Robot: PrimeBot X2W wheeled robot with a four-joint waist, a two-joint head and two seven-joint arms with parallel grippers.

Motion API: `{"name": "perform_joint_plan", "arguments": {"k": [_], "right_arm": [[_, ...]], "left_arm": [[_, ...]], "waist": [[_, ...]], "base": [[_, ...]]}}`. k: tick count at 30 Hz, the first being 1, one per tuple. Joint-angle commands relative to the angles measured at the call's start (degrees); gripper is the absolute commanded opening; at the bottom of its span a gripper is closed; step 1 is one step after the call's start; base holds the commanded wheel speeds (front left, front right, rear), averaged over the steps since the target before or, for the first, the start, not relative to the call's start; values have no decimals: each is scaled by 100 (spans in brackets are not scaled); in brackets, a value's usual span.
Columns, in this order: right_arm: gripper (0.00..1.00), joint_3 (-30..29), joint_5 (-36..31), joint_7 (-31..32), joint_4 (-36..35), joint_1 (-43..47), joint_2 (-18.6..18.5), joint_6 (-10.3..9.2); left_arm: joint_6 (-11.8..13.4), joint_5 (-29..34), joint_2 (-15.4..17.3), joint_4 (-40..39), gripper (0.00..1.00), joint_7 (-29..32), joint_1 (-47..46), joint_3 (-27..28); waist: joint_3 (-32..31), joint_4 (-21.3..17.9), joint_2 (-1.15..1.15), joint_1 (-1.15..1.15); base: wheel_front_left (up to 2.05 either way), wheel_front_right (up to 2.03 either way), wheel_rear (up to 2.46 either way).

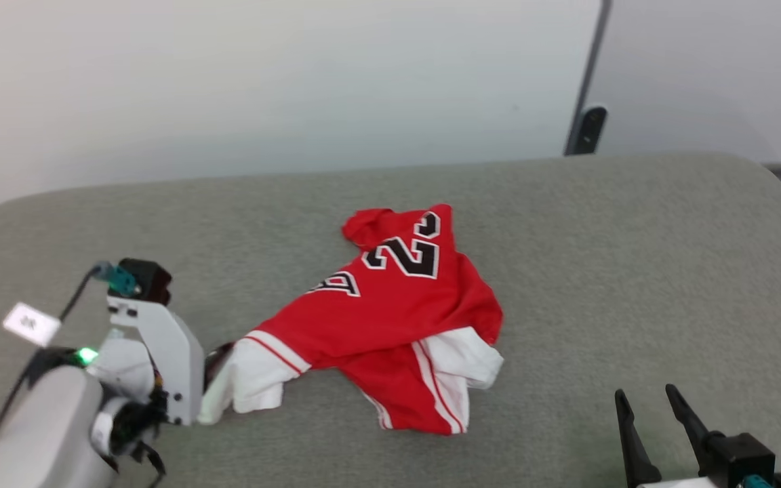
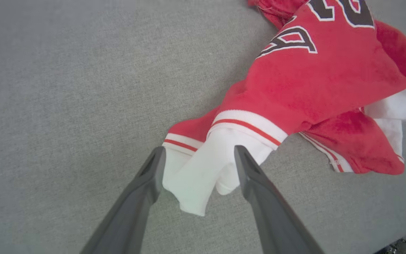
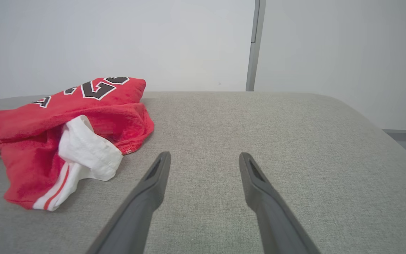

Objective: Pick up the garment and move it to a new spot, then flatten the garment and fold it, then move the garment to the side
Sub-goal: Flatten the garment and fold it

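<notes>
Red garment, white sleeves, black white-outlined numbers; grey surface

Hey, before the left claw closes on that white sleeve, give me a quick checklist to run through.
1. The left claw is open: ok.
2. The white sleeve of the crumpled red jersey T-shirt sits between its jaws: ok.
3. One layer of cloth in the gap: cannot tell; the sleeve is bunched.
4. The right claw is open and apart from the shirt: ok.
5. Shirt flat on the grey fabric surface: not ok, heaped and folded over.
</notes>
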Motion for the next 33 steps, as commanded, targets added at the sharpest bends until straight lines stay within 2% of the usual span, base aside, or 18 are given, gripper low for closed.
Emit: {"name": "perform_joint_plan", "arguments": {"k": [1,8,16,19,22,25,29,33], "right_arm": [[100,22,-8,5,-15,128,4,-4],[100,102,3,8,-97,221,4,-4],[100,164,18,-16,-191,312,2,-4],[100,161,22,-24,-230,344,4,-4],[100,178,-21,30,-257,374,4,-4],[100,222,17,219,-264,320,-4,-4],[100,321,294,718,-257,142,-193,-4],[100,537,680,1452,-279,-90,-600,-4]], "left_arm": [[-17,18,-58,-86,100,-176,106,24],[104,44,-288,-545,100,-1554,730,303],[186,656,-655,-807,100,-4054,1344,499],[251,739,-865,-642,100,-4750,1517,552],[273,684,-1047,-458,100,-4994,1545,639],[213,735,-1059,-276,100,-5066,1481,662],[218,626,-965,-98,100,-5073,1365,805],[243,533,-861,-45,100,-4994,1320,911]], "waist": [[-219,251,0,0],[-374,461,0,0],[-451,679,0,0],[-464,797,0,0],[-469,934,0,0],[-467,1093,0,0],[-461,1336,0,0],[-447,1646,0,0]], "base": [[0,0,0],[0,0,0],[0,0,0],[0,0,0],[0,0,0],[0,0,0],[0,0,0],[0,0,0]]}}
